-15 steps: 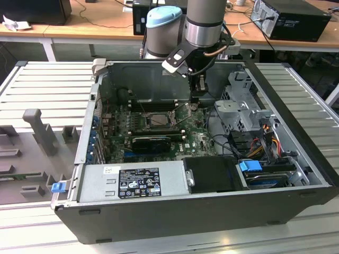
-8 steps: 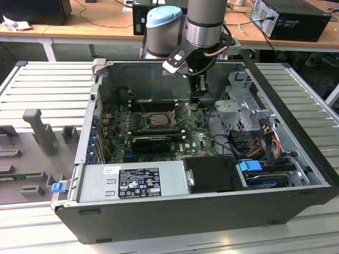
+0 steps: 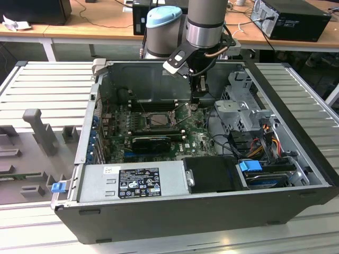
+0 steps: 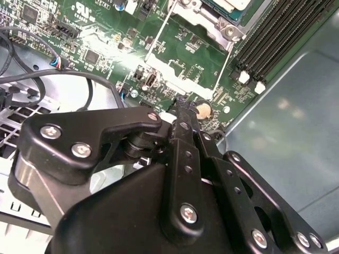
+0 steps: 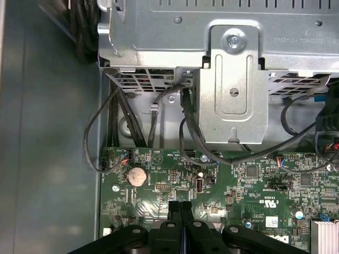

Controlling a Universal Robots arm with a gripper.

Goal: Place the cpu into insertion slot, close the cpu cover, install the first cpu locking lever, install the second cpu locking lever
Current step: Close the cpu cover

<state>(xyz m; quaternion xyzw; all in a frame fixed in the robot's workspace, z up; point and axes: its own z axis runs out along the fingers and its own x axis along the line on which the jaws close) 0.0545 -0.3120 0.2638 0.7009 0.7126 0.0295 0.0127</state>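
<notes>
The black two-fingered claw [image 3: 196, 97] hangs inside the open black computer case [image 3: 201, 217] that lies on the grey slatted bench [image 3: 32, 84]. In both wrist views its fingers are pressed together with no gap, and nothing shows between the tips, so I judge it is pinching nothing. The tips [image 5: 180, 206] hover low over the edge of the green circuit board [image 5: 238, 180], just beside the round silver coin cell [image 5: 136, 175] and near the grey sheet-metal drive cage [image 5: 233, 79]. The small square insertion slot with its silvery rim [image 3: 157, 120] lies towards the exterior view's left of the claw, near it but apart. In the second wrist view a pale grey corner, which I take for the small flat square cpu [image 4: 235, 4], seems to sit in that slot. As for the thin silvery cpu cover frame [image 4: 212, 24], I cannot tell whether it is fully down. 2 thin silvery lengths run with their long axis from the slot towards the claw, and a flat silvery bar joins their near ends close to the fingertips [image 4: 183, 100]. The locking levers look unlatched, which would leave both locking steps not yet done. The long narrow black memory slots [image 4: 275, 37] flank the socket on its far side.
</notes>
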